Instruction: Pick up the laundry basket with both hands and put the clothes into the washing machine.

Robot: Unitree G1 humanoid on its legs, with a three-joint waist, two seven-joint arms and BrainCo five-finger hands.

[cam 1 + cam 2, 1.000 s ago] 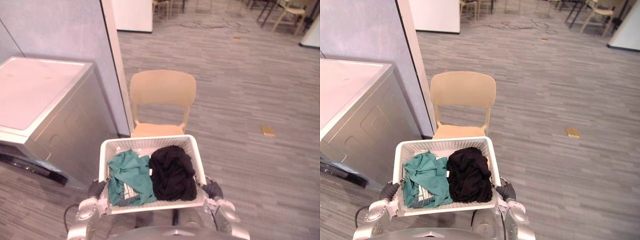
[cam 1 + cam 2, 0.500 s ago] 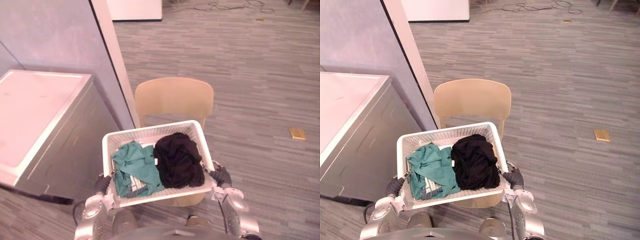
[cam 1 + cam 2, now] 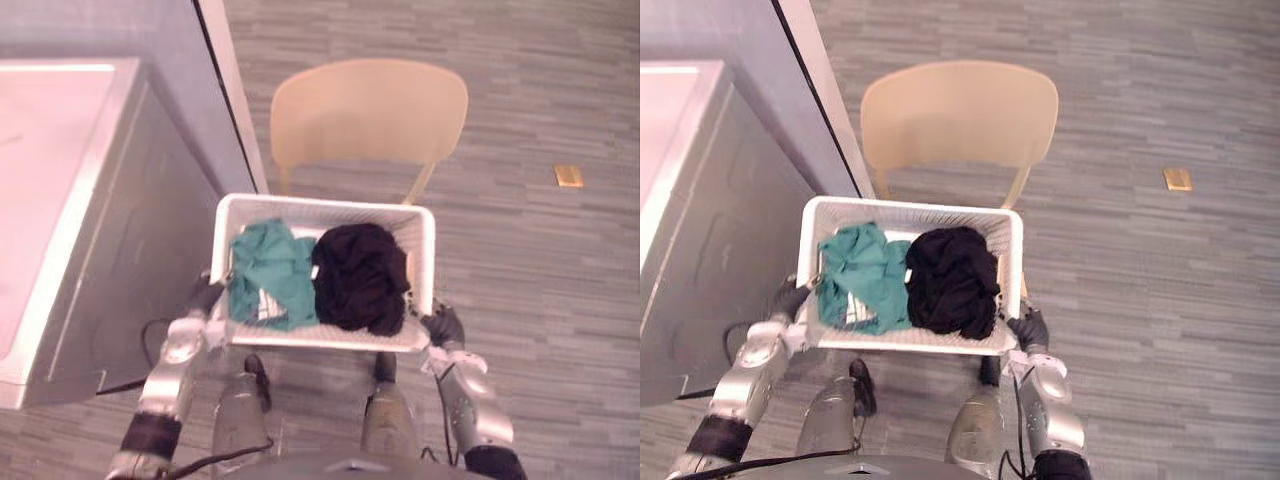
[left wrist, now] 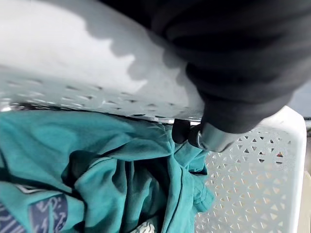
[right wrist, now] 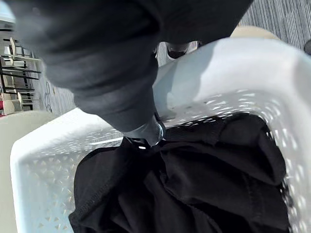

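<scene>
I hold a white perforated laundry basket (image 3: 420, 225) in front of me, above a beige chair (image 3: 368, 110). A teal garment (image 3: 268, 272) lies in its left half and a black garment (image 3: 360, 275) in its right half. My left hand (image 3: 205, 297) grips the basket's left rim, its thumb (image 4: 206, 137) hooked over the edge onto the teal garment (image 4: 97, 174). At the right rim my right hand (image 3: 443, 325) is clamped, its thumb (image 5: 146, 131) reaching inside over the black garment (image 5: 194, 184). The grey washing machine (image 3: 60, 200), its lid shut, stands at my left.
A pale wall edge with a dark strip (image 3: 228, 90) runs between the washing machine and the chair. A small tan block (image 3: 568, 175) lies on the grey plank floor (image 3: 540, 300) to the right.
The camera has tipped further down and the view has shifted. The basket is still held in both hands, level, now overlapping the chair seat with the machine closer at left.
</scene>
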